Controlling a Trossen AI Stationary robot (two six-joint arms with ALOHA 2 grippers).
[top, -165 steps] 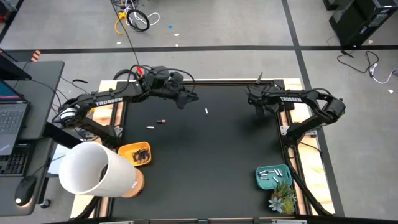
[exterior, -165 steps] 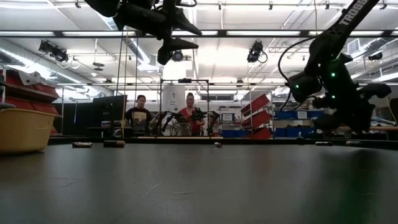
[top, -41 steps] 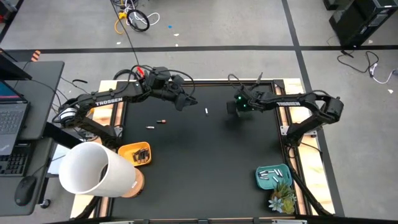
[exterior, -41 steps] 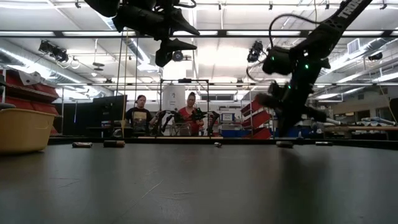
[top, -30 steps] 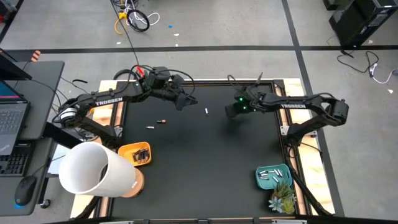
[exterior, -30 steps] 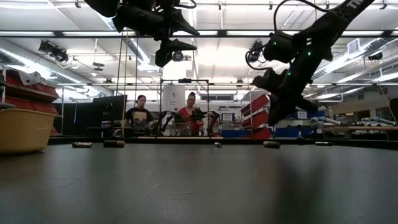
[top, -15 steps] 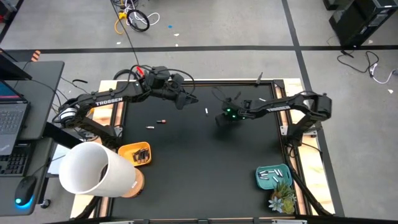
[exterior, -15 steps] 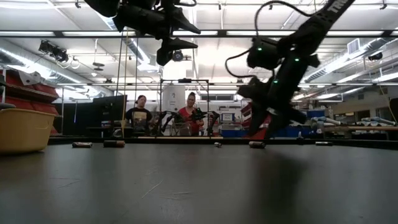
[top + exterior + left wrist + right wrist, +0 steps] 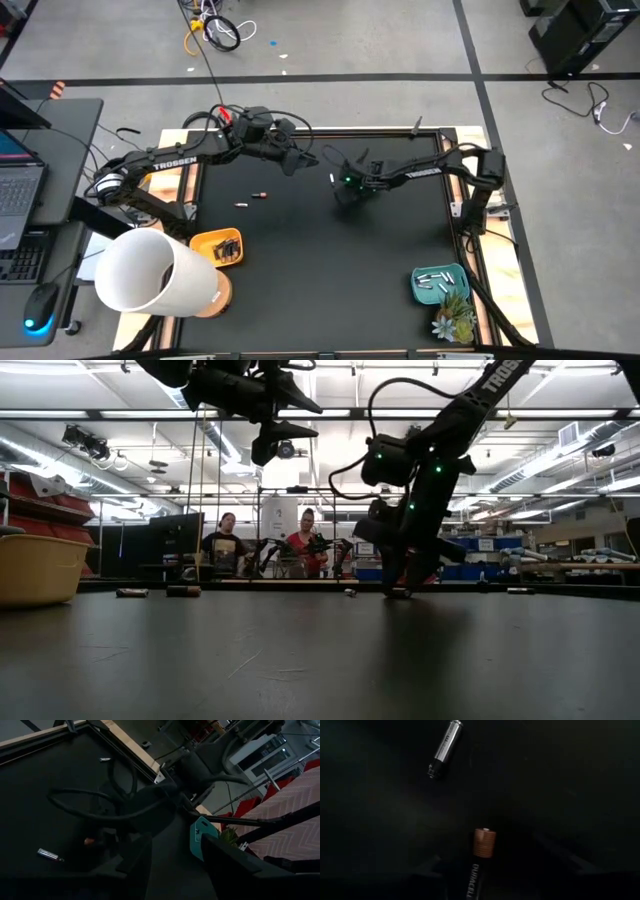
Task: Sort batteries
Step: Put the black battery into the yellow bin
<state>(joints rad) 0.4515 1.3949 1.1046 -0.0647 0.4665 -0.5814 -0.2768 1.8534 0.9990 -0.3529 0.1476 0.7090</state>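
A dark battery with a copper end (image 9: 482,865) lies flat on the black mat between the fingers of my right gripper (image 9: 487,877). The gripper is open, points steeply down and stands low over the mat's far middle (image 9: 346,190). I see no finger touching the battery. A silver battery (image 9: 445,747) lies just beyond it (image 9: 332,179). Farther left lie a dark battery with a red end (image 9: 260,193) and a white one (image 9: 241,204). My left gripper (image 9: 175,870) is open and holds nothing. It hangs high over the far left of the mat (image 9: 298,160).
An orange tray (image 9: 205,243) with dark batteries sits at the near left edge. A teal tray (image 9: 452,270) with white batteries sits at the near right, beside a small plant (image 9: 452,322). A big white cylinder (image 9: 155,272) stands at the near left corner. People stand beyond the table.
My right gripper has swept toward the table's left edge and sunk close to the mat, ending beside the silver battery. My left gripper has kept still. The batteries on the left of the mat have not moved.
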